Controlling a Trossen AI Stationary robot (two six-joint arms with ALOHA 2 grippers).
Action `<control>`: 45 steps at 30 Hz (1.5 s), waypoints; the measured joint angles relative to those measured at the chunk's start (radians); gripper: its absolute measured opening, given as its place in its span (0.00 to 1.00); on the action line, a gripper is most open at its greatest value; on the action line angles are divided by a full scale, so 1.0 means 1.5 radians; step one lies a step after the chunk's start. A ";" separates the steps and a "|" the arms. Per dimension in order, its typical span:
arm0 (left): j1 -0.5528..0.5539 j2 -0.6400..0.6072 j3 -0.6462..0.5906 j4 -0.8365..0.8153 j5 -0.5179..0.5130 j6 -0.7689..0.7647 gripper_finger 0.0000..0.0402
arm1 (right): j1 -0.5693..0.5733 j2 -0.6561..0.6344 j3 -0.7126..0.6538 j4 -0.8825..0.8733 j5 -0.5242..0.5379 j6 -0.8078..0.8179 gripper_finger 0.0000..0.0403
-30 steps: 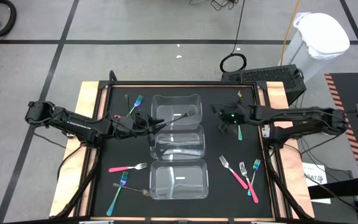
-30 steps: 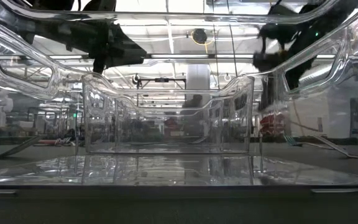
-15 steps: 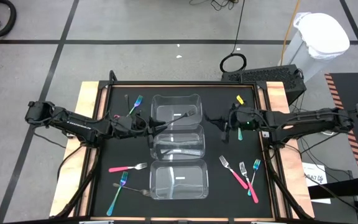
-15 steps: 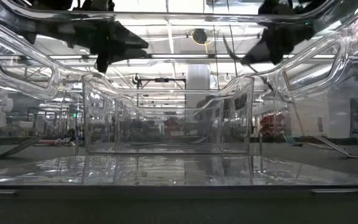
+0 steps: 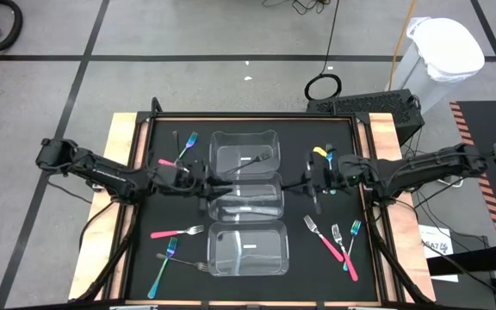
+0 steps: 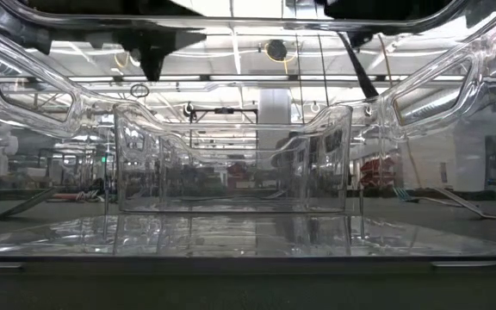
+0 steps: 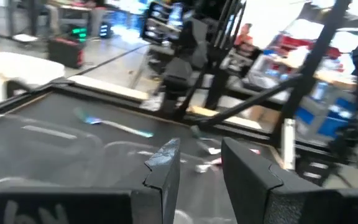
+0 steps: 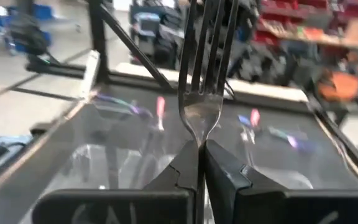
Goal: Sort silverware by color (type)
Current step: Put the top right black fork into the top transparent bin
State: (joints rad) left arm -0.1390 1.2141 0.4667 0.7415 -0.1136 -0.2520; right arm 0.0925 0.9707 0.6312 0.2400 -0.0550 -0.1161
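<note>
Right gripper (image 8: 201, 163) sits over the counter (image 5: 334, 258) just right of the 3 clear containers, level with the gap between the far container (image 5: 244, 152) and the middle container (image 5: 246, 197). Its jaws are clamped tight on a dark grey fork (image 8: 205, 68): the neck of the fork is pinched between the 2 fingertips, tines sticking straight out past them. In the high view that fork (image 5: 316, 196) shows as a thin dark line at the gripper's tip.

Left gripper (image 7: 199, 163) is over the left edge of the middle container. Jaws partly apart, nothing between them in its wrist view.

Rest of the silverware on the counter:
- a blue fork (image 5: 187, 144) and a dark one left of the far container
- a pink fork (image 5: 177, 232) and a blue-handled fork (image 5: 164, 266) left of the near container (image 5: 248, 250)
- a pink-handled fork (image 5: 323, 236), 1 more pink and a blue fork (image 5: 352, 231) to the right of the near container
- a dark fork lies in the far container.
</note>
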 joint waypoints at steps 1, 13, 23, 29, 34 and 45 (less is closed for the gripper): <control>-0.005 0.005 0.000 0.013 0.006 0.002 0.29 | 0.005 0.006 0.000 0.016 -0.012 -0.007 0.03; -0.070 0.099 0.082 0.040 0.034 0.103 0.56 | 0.027 0.087 0.000 0.241 -0.190 -0.063 0.03; -0.076 0.239 0.183 0.039 0.067 0.145 0.64 | 0.027 0.130 0.000 0.318 -0.217 -0.071 0.03; -0.072 0.297 0.235 0.038 0.089 0.161 0.64 | 0.031 0.149 0.000 0.394 -0.314 -0.060 0.03; -0.072 0.301 0.242 0.041 0.092 0.172 0.64 | 0.046 0.161 0.000 0.429 -0.334 -0.059 0.03; -0.073 0.301 0.242 0.071 0.092 0.191 0.64 | 0.058 0.223 0.031 0.501 -0.340 -0.053 0.03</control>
State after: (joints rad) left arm -0.2481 1.6650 0.8301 0.8483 0.0250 0.0348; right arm 0.1791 1.3054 0.6771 0.9913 -0.5647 -0.1955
